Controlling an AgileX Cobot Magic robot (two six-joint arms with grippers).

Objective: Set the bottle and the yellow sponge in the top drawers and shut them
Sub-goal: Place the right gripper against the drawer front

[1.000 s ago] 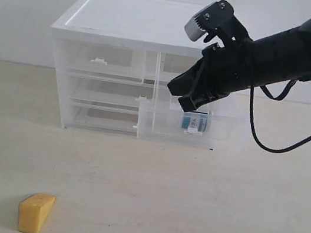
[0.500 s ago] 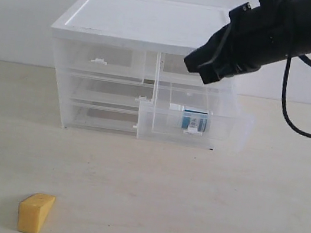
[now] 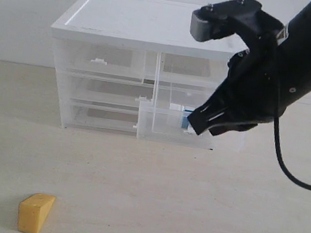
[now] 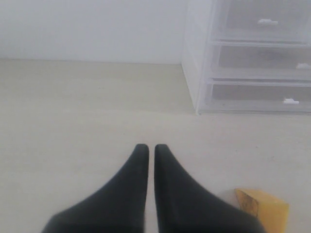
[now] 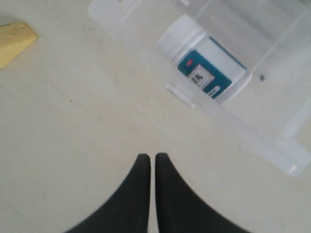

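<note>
The bottle (image 5: 204,63) lies on its side inside the pulled-out top right drawer (image 3: 160,126), white cap and teal label showing; in the exterior view only a sliver of its label (image 3: 185,120) peeks past the arm. My right gripper (image 3: 197,127) (image 5: 148,158) is shut and empty, hanging just in front of that drawer's front wall and its handle tab (image 5: 181,95). The yellow sponge (image 3: 35,213) (image 5: 14,41) rests on the table at the front left. My left gripper (image 4: 147,147) is shut and empty above the table, with the sponge (image 4: 265,211) beside its fingers. The top left drawer (image 3: 99,59) is closed.
The white-topped cabinet (image 3: 135,20) (image 4: 252,53) stands at the back of the beige table, its two full-width lower drawers closed. My right arm's black body and cable (image 3: 290,169) fill the right side. The left arm does not show in the exterior view.
My right arm lifted out of the open drawer, leaving the bottle inside, then swung down and forward so its shut gripper now sits at the drawer's front. The sponge has not moved.
</note>
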